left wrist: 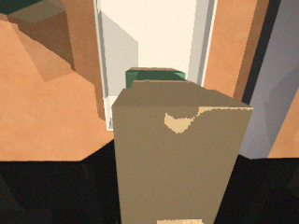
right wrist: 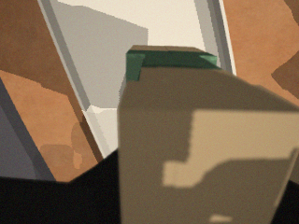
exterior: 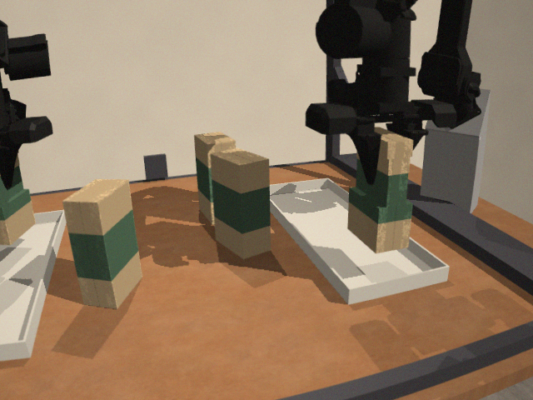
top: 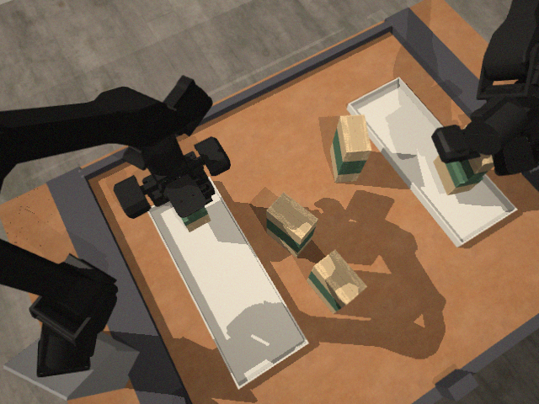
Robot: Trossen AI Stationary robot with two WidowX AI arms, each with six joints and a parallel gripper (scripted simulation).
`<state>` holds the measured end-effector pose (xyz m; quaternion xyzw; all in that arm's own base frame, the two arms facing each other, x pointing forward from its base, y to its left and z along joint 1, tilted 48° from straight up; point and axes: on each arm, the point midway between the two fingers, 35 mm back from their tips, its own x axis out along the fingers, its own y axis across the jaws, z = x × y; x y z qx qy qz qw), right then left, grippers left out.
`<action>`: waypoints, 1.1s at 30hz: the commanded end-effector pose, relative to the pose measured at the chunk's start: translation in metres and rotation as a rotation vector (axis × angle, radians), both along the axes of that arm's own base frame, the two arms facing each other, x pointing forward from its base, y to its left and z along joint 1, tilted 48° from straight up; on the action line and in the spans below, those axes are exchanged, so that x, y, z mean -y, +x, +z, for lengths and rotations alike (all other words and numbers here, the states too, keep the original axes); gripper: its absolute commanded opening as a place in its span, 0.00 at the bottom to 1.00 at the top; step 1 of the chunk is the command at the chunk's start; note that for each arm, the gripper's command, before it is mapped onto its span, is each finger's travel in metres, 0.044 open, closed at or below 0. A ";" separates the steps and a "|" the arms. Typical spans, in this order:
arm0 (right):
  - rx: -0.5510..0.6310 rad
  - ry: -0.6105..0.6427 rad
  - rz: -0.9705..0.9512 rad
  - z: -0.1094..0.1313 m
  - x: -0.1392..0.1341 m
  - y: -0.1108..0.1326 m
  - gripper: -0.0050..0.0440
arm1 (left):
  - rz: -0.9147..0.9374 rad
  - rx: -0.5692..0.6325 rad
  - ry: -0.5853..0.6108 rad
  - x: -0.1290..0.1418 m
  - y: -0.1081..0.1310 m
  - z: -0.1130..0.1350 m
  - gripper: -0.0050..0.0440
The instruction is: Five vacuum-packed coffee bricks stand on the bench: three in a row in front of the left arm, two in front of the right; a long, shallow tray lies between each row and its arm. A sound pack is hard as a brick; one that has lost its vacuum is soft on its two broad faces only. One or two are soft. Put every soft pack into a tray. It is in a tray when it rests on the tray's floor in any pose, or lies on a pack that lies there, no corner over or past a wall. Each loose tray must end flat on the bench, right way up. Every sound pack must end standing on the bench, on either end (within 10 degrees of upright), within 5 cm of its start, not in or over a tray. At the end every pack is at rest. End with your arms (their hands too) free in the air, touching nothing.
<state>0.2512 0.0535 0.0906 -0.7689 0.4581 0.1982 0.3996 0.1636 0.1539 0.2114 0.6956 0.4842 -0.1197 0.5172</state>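
Note:
My left gripper (top: 191,204) (exterior: 387,172) is shut on a pack (top: 198,223) (exterior: 392,234) (left wrist: 173,140), whose broad faces are pressed in. It hangs upright just above the end of the left tray (top: 209,269) (exterior: 310,219) (left wrist: 163,28). My right gripper (top: 472,162) is shut on another dented pack (top: 456,183) (exterior: 15,215) (right wrist: 201,154), held upright over the right tray (top: 404,121) (exterior: 12,349) (right wrist: 173,23). Three packs stand upright on the bench: one (top: 290,224) (exterior: 241,211) beside the left tray, one (top: 337,280) (exterior: 203,172) beyond it, one (top: 351,147) (exterior: 101,241) beside the right tray.
A dark frame rail (top: 304,78) (exterior: 451,366) borders the bench (top: 269,143) (exterior: 206,331). A grey block (exterior: 450,167) stands behind the left tray. Both trays lie flat, and the standing packs are between them.

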 end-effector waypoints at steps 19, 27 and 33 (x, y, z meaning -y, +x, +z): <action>0.010 0.005 0.006 -0.013 0.012 0.013 0.33 | -0.005 0.009 0.008 -0.012 0.012 -0.013 0.34; 0.011 0.005 0.006 -0.018 0.016 0.017 0.33 | -0.005 0.009 0.008 -0.018 0.017 -0.020 0.34; 0.011 0.005 0.006 -0.018 0.016 0.017 0.33 | -0.005 0.009 0.008 -0.022 0.021 -0.024 0.34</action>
